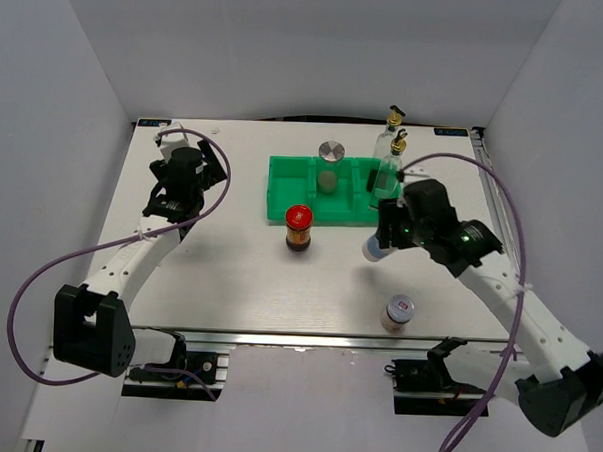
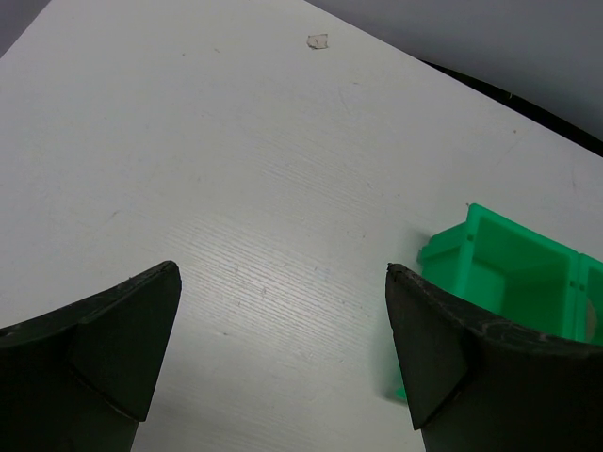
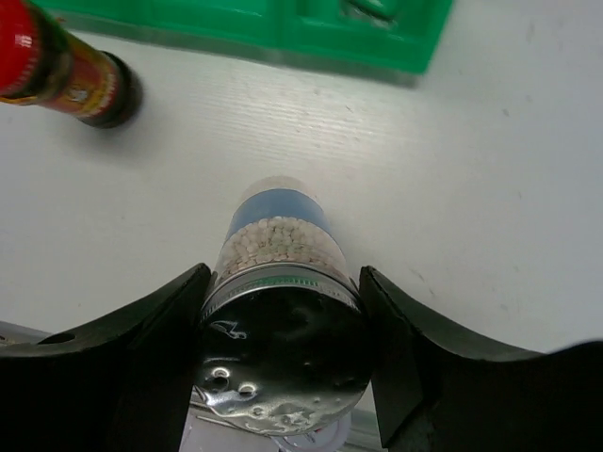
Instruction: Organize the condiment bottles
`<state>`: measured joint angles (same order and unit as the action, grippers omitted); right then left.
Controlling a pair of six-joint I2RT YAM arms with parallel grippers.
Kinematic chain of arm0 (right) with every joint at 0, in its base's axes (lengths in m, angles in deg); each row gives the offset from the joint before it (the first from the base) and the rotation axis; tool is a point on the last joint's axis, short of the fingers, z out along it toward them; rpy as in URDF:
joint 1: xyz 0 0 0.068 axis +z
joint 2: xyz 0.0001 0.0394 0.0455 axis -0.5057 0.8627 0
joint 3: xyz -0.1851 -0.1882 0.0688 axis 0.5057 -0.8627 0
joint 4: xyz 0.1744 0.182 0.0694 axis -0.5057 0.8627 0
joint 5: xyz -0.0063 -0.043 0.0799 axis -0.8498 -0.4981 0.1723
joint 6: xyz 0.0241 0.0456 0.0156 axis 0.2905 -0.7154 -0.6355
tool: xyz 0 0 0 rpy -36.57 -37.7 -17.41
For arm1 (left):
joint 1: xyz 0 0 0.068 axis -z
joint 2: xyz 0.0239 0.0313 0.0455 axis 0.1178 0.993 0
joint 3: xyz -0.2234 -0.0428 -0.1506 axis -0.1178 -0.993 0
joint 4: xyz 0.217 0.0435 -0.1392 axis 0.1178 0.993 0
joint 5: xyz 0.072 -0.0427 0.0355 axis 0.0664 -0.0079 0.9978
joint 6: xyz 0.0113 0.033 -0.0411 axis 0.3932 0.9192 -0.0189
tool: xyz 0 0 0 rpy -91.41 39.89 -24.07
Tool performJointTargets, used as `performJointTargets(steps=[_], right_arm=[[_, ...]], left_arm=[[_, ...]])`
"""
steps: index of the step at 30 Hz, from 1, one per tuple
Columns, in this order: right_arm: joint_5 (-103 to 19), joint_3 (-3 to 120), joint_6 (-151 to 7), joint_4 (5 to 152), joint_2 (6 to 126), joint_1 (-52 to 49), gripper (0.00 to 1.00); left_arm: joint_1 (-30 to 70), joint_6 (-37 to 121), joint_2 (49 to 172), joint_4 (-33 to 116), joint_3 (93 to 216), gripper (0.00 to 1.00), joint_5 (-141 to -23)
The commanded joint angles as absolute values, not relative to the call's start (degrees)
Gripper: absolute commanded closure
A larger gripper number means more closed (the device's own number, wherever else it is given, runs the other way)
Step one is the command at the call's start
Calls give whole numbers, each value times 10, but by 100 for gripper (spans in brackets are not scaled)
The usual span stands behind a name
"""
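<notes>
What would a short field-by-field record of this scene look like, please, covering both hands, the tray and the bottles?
left hand: open, empty, above the table
right hand: shut on blue-labelled shaker
green tray: silver-lidded shaker in its middle compartment
red-lidded jar: upright on table, before tray
near glass bottle: at tray's right end
far glass bottle: behind tray
front shaker: near table's front edge

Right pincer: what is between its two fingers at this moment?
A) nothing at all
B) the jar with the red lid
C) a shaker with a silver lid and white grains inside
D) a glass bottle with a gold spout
C: in the right wrist view, the silver-lidded shaker sits pressed between both fingers of the right pincer, while the red-lidded jar is apart from it, near the green tray.
</notes>
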<state>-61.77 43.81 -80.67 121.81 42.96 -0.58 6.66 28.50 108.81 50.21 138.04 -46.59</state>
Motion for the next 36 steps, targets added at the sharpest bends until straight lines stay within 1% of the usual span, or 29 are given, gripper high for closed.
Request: performJointTargets(steps=[1, 3, 7, 9, 15, 24, 29, 36], right_arm=[[-652, 510, -750, 1104, 483, 73, 100], [-656, 551, -738, 1076, 557, 84, 100], [-705, 608, -731, 1034, 638, 86, 100], [-713, 625, -726, 1001, 665, 86, 100], [-728, 704, -722, 980, 776, 83, 100], [-723, 762, -732, 968, 859, 67, 100], [-718, 772, -737, 962, 897, 61, 100], [-689, 805, -754, 997, 947, 52, 100]], left_arm=[[65, 292, 1065, 491, 1378, 2, -469], [65, 292, 1066, 489, 1376, 2, -473], [65, 292, 1064, 492, 1377, 2, -475], [65, 292, 1063, 490, 1375, 2, -476], [65, 294, 1060, 492, 1373, 2, -469], [65, 298, 1059, 489, 1372, 2, -476], [65, 298, 1060, 486, 1372, 2, -484], [65, 298, 1062, 483, 1371, 2, -493]])
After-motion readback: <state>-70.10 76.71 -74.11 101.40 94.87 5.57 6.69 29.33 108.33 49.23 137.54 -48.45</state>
